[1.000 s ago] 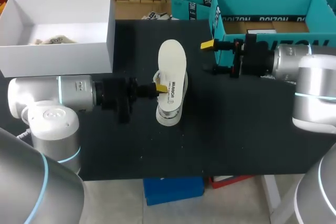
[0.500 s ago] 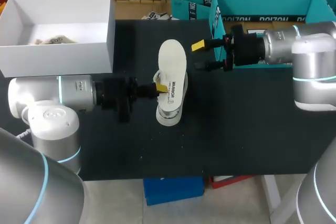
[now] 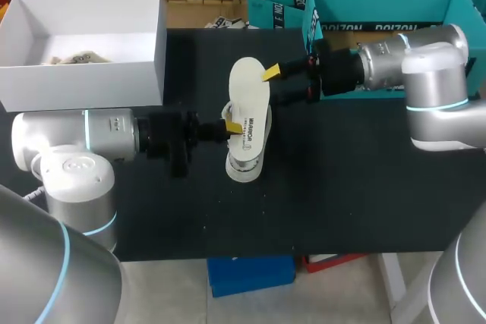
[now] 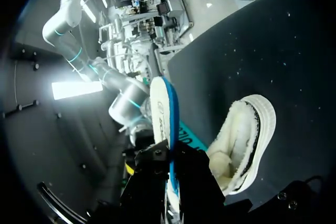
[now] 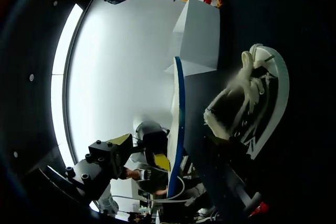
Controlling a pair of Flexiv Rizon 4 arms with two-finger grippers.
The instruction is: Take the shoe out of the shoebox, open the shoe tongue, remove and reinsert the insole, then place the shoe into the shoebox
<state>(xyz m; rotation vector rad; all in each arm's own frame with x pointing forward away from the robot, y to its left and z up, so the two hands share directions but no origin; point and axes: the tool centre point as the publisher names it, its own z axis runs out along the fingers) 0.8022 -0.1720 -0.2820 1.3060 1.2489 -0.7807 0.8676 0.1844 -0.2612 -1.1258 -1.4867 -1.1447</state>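
One flat oval insole [image 3: 249,92] pinched in left gripper [image 3: 231,128] by fleece-lined shoe [image 3: 244,166], right gripper [image 3: 278,86] spread

The left arm [image 3: 76,138] and right arm [image 3: 433,66] are silver-white rounded tubes with cyan rings. Black wrists end in yellow fingertips [image 3: 271,73].

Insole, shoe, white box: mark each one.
insole [image 3: 249,89], head view, its pale top face.
shoe [image 4: 239,140], left wrist view, its fleecy lining.
white box [image 3: 83,85], head view, its front wall.
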